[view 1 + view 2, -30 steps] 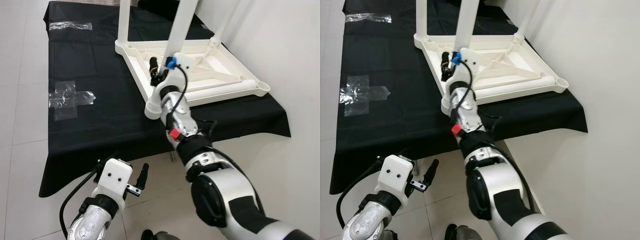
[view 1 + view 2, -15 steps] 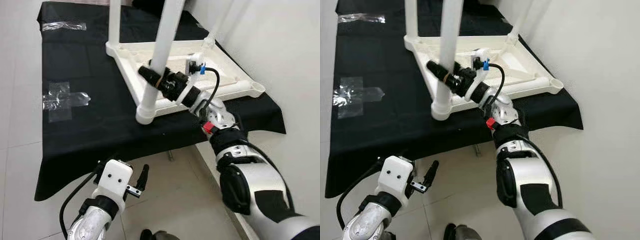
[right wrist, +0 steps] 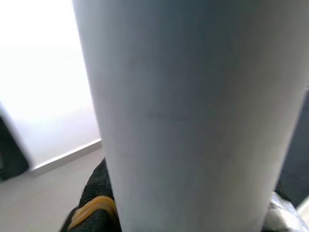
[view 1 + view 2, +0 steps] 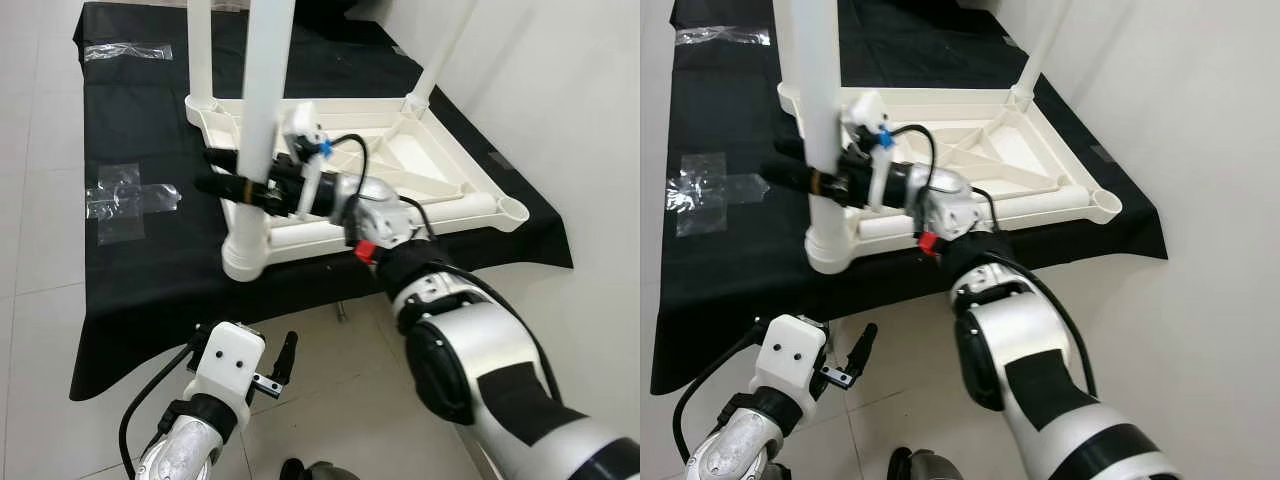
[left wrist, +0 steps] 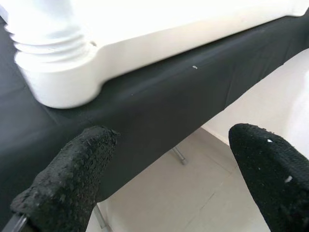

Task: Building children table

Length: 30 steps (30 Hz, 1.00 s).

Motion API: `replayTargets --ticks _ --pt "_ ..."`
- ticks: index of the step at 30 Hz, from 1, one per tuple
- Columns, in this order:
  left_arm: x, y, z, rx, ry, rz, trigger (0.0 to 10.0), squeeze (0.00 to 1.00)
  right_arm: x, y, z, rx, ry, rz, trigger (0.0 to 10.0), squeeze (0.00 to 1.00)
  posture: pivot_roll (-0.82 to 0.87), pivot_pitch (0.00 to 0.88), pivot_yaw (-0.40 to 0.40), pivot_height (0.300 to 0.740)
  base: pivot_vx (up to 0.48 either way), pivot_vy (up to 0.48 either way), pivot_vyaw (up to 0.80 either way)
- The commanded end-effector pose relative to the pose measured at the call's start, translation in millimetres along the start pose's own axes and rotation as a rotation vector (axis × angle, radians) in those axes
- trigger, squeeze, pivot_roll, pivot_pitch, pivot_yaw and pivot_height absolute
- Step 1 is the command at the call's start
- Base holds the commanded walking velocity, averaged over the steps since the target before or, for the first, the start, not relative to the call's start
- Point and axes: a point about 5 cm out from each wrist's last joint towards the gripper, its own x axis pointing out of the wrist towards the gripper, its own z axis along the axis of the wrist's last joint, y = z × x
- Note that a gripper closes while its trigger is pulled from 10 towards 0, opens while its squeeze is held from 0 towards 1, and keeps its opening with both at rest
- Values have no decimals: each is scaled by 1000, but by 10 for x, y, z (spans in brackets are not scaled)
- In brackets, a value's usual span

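My table point(image 4: 400, 170) and its leg point(image 4: 262, 110) are plain white. The cloth point(image 4: 150, 260) under them is black, my fingers point(image 5: 72, 179) too

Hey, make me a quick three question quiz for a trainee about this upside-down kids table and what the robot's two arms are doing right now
1. True or false: the white table top lies upside down on the black cloth.
2. Which gripper is clamped around the near table leg? A) left B) right C) neither
3. Fill in: the corner socket nearest the wall holds ____ leg.

Key
1. True; its ribbed underside faces up.
2. B; the right gripper has its fingers on both sides of the leg, while the left gripper hangs open below the cloth's edge, over the floor.
3. No; that socket is empty, while the other three corners carry upright legs.
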Motion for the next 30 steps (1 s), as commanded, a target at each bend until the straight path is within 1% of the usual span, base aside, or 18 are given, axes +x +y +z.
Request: replayTargets --ticks 1,2,3,4,6,10,11,14,18,19,20,21,22,26,27,28,29,30 --pt "-17 -38 -22 -9 11 -11 10000 0 -32 -121 98 -6 -42 -159 0 0 165 165 -251 740 0 0 0" --pt "-16 -37 -24 -10 12 -11 10000 0 -53 -187 84 14 -40 -283 0 0 158 166 -247 740 0 0 0" --pt "-16 -37 -24 -10 12 -11 10000 0 -53 -187 84 14 -40 -283 0 0 158 166 -247 740 0 0 0" --pt "-12 -31 -28 -12 13 -12 10000 0 -110 -288 24 55 -34 -502 0 0 148 164 -243 740 0 0 0" --pt "-9 -28 -29 -13 13 -13 10000 0 -135 -317 -6 65 -28 -581 0 0 148 164 -243 740 0 0 0" --pt "-1 -24 -29 -25 12 -18 10000 0 -313 -440 -167 99 13 -1011 0 0 143 165 -240 740 0 0 0" --pt "5 -27 -31 -20 12 -23 10000 0 -406 -461 -225 133 0 -1208 0 0 149 162 -241 740 0 0 0" --pt "8 -23 -30 -10 11 -18 10000 0 -419 -425 -277 183 -19 -1333 0 0 153 162 -239 740 0 0 0" --pt "7 -19 -31 -8 12 -8 10000 0 -375 -386 -294 211 -24 -1349 0 0 155 162 -237 740 0 0 0" --pt "9 -19 -31 -7 12 -9 10000 0 -313 -354 -272 209 -44 -1315 4196 0 154 163 -239 740 0 0 0" --pt "9 -19 -31 -7 12 -9 10000 0 -313 -354 -272 209 -44 -1315 4196 0 154 163 -239 740 0 0 0" --pt "13 -21 -32 -6 12 -12 10000 0 -239 -316 -230 203 -79 -1264 10000 600 157 158 -243 740 0 0 0" --pt "15 -23 -33 -5 11 -15 10000 0 -180 -286 -178 171 -104 -1216 10000 1000 155 157 -240 740 0 0 0" --pt "16 -25 -34 -5 11 -17 10000 0 -160 -275 -131 147 -134 -1190 10000 1000 155 157 -242 740 0 0 0" --pt "18 -25 -34 -6 11 -18 10000 0 -214 -311 -77 107 -167 -1189 10000 894 157 157 -241 740 0 0 0" --pt "18 -25 -34 -6 11 -18 10000 0 -214 -311 -77 107 -167 -1189 10000 894 157 157 -241 740 0 0 0" --pt "18 -25 -34 -6 11 -18 10000 0 -291 -363 -34 90 -205 -1154 10000 0 157 156 -241 740 0 0 0" --pt "18 -25 -34 -6 11 -18 10000 0 -291 -363 -34 90 -205 -1154 10000 0 157 156 -241 740 0 0 0"
